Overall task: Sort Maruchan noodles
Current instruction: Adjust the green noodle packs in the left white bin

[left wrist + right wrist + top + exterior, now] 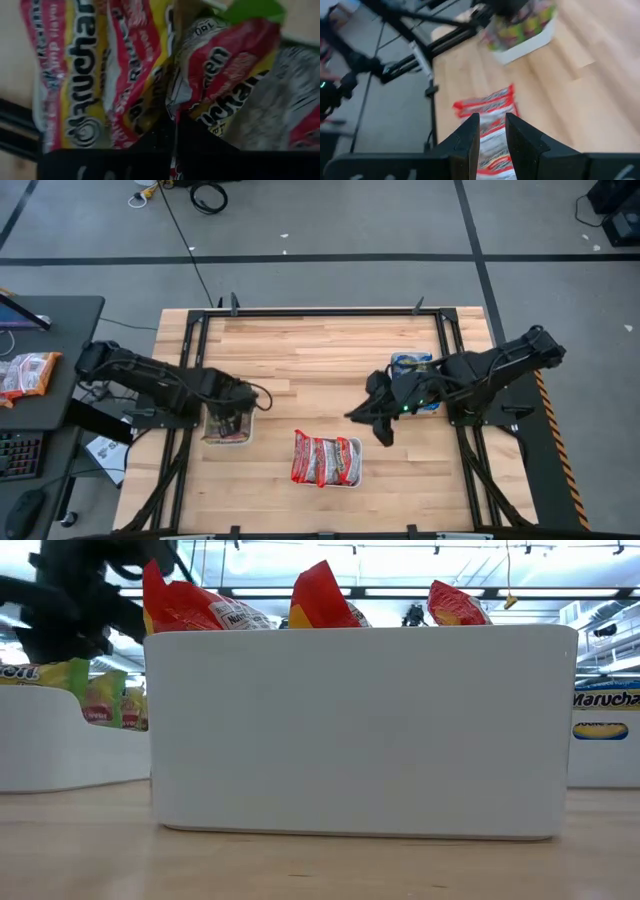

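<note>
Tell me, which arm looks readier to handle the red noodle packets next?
Probably the right: its end effector hangs empty high above the table, facing the red packets in the middle tray, while the left end effector is down in the yellow-green packets' tray.

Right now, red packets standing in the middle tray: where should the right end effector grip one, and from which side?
Grip a top edge of a red-and-silver packet and come straight down from above. In the low view the packets stand on edge, their tips poking above the white tray's wall, so only those tips are free; the walls block any side approach. The right end effector, fingers slightly parted, hovers high above the table.
</note>
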You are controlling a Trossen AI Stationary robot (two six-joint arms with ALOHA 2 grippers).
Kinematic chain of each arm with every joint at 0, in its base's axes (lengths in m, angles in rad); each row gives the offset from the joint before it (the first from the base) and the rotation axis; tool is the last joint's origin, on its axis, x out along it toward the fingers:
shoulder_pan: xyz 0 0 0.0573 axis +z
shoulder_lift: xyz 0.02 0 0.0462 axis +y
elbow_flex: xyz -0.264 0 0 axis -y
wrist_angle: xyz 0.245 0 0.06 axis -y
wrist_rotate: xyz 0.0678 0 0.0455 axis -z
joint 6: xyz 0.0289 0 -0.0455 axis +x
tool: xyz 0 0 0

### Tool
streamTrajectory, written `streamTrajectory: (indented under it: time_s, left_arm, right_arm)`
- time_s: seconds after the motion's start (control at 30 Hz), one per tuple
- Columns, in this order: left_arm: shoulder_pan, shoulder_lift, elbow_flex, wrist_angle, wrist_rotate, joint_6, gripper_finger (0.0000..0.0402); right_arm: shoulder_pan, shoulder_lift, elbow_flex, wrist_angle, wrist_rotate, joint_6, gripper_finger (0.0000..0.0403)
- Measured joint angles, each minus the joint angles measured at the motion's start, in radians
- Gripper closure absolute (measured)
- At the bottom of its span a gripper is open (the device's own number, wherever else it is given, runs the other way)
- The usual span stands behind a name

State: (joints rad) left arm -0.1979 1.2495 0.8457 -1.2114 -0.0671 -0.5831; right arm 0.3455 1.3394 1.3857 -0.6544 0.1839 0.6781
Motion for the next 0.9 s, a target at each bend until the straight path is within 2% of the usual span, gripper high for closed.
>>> streamTrajectory:
  time_s: [0.13, 0.23, 0.37, 0.47, 0.57, 0.7, 0.9]
  left_arm:
    - [0.041, 0.0, 0.017, -0.004, 0.086, 0.004, 0.035]
    - [0.057, 0.0, 0.073, -0.065, 0.123, 0.012, 0.0322]
    - [0.068, -0.002, 0.185, -0.167, 0.106, 0.074, 0.0289]
    - [0.068, -0.028, 0.232, -0.117, 0.058, 0.097, 0.0277]
    - [0.043, -0.052, 0.212, -0.03, 0.001, 0.12, 0.0274]
    - [0.013, -0.053, 0.15, -0.041, -0.069, 0.145, 0.0259]
    - [0.016, -0.052, 0.04, -0.017, -0.041, 0.054, 0.0188]
  right_arm:
    - [0.027, 0.03, 0.0, 0.003, -0.052, 0.002, 0.0305]
    - [0.044, 0.035, 0.0, 0.003, -0.056, 0.005, 0.0305]
    - [0.048, 0.026, 0.0, 0.012, -0.051, 0.01, 0.0305]
    - [0.047, 0.02, 0.0, 0.027, -0.049, 0.007, 0.0305]
    - [0.051, 0.022, 0.0, 0.023, -0.051, 0.01, 0.0305]
    - [0.068, 0.023, 0.0, 0.009, -0.055, 0.029, 0.0305]
    - [0.086, 0.023, 0.0, 0.006, -0.073, 0.028, 0.0305]
